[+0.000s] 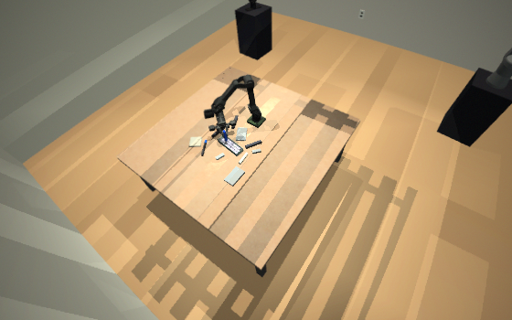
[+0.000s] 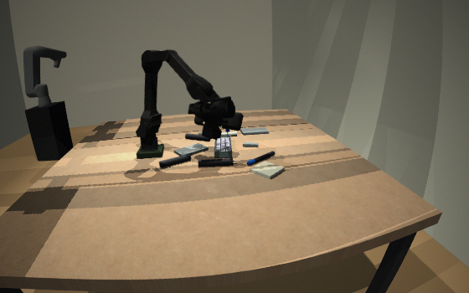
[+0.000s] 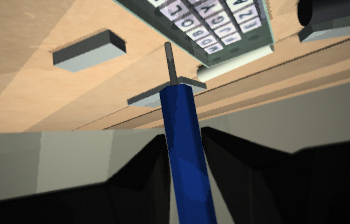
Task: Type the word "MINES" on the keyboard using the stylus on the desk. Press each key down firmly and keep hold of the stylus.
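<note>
My gripper [image 1: 224, 132] [image 3: 183, 139] is shut on the blue stylus [image 1: 225, 135] [image 3: 182, 117], low near one end of the keyboard. The stylus's thin grey tip points away from the fingers. In the wrist view the tip appears just outside the long edge of the keyboard [image 1: 231, 145] [image 2: 223, 148] [image 3: 256, 37], with bare desk behind it. No contact between tip and keys is visible. The keyboard is dark-framed with pale lettered keys, partly cut off at the top of the wrist view. In the exterior view the arm hides most of the stylus.
A dark pen with a blue end [image 1: 204, 148] [image 2: 263, 157] and a pale yellow pad [image 1: 195, 142] [image 2: 268, 170] lie beside the keyboard. Around it are a small grey block [image 1: 219, 156] [image 3: 88, 54], a white stick [image 1: 243, 158] [image 3: 236, 63], grey slabs and black cylinders [image 2: 175, 161] [image 2: 216, 163].
</note>
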{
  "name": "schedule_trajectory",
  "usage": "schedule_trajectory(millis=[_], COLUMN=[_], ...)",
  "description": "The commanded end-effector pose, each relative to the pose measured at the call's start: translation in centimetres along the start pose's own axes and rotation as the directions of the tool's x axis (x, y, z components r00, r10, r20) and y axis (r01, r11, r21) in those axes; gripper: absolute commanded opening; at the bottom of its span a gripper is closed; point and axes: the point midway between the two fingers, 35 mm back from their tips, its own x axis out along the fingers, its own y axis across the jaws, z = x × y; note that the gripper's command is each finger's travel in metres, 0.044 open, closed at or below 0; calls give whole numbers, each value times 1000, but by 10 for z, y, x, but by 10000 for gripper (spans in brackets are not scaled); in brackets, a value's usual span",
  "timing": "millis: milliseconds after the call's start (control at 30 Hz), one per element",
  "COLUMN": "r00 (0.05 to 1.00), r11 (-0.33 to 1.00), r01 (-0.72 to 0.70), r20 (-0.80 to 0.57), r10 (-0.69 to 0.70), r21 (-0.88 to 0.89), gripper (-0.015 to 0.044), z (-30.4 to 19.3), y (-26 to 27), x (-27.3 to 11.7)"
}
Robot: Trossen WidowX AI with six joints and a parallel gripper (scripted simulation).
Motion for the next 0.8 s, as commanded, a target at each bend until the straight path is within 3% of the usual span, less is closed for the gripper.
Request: schedule_trajectory(millis=[0, 100, 200, 767], r00=[1000, 1000, 1000, 1000], r11=[1000, 1000, 1000, 1000], r01=[0, 0, 1, 1], r20=[0, 0, 2, 1], r10=[0, 0, -1, -1], r21=[0, 0, 0, -2], gripper=[84, 64, 0, 0], z=[0, 0, -2, -26], y=[0, 0, -3, -57], x=[0, 0, 2, 34])
